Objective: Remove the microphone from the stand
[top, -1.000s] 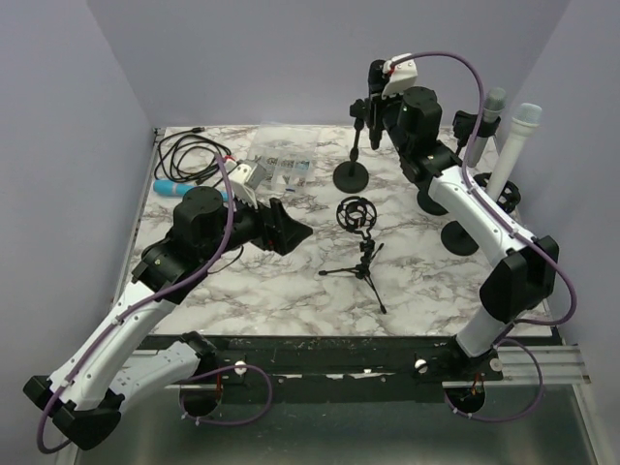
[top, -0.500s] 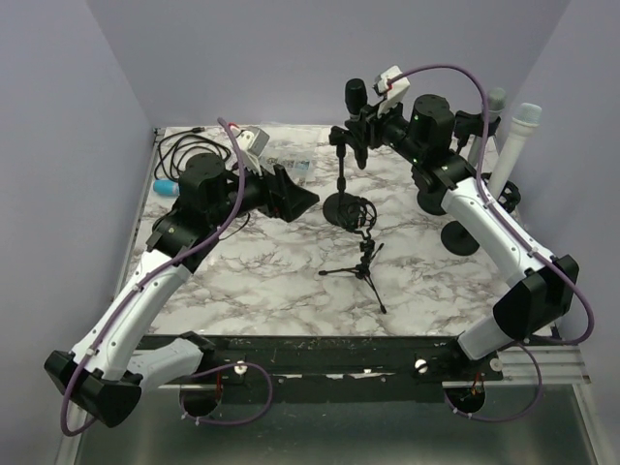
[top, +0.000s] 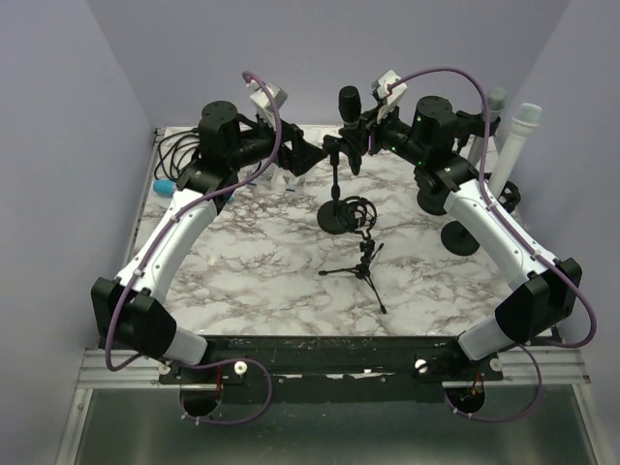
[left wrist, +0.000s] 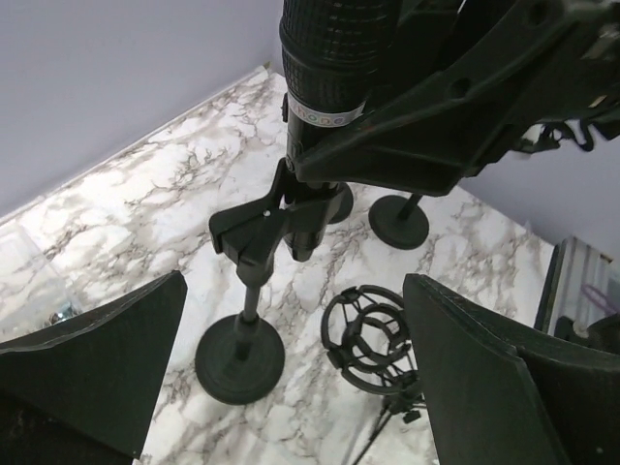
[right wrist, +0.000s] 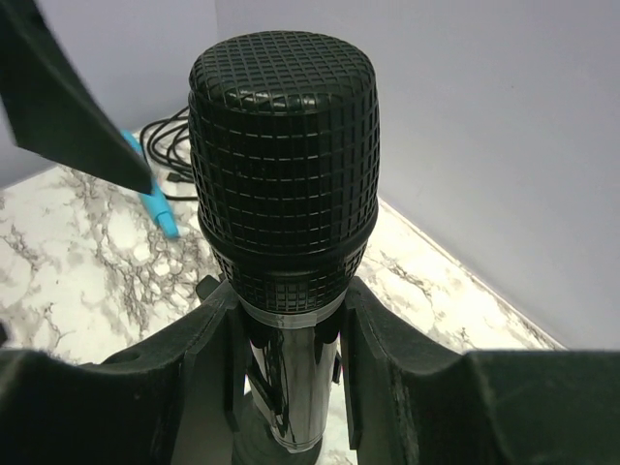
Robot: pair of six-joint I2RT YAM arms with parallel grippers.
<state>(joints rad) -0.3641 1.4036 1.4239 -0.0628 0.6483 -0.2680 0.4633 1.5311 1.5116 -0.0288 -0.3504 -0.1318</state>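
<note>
A black microphone (top: 349, 100) with a mesh head (right wrist: 284, 155) and a shiny barrel stands upright at the back centre. My right gripper (top: 360, 136) is shut on its barrel just below the head, one finger (right wrist: 194, 378) on each side. The barrel's lower end meets the clip (left wrist: 257, 231) of the black stand (top: 336, 184), whose round base (left wrist: 239, 360) is over the marble. My left gripper (top: 302, 157) hangs open just left of the stand, its wide-apart fingers (left wrist: 97, 373) about level with the clip, touching nothing.
A shock mount (top: 356, 214) on a small tripod (top: 363, 269) stands right beside the stand's base. Two grey microphones (top: 523, 126) on stands rise at the right edge, with a round base (top: 463, 237) nearer. Black cables (top: 184, 150) and a blue object (top: 165, 186) lie back left.
My left arm swung up and toward the back, to the stand, and its jaws opened wider. My right gripper carried the microphone left, and the stand's base shifted forward-left toward the shock mount.
</note>
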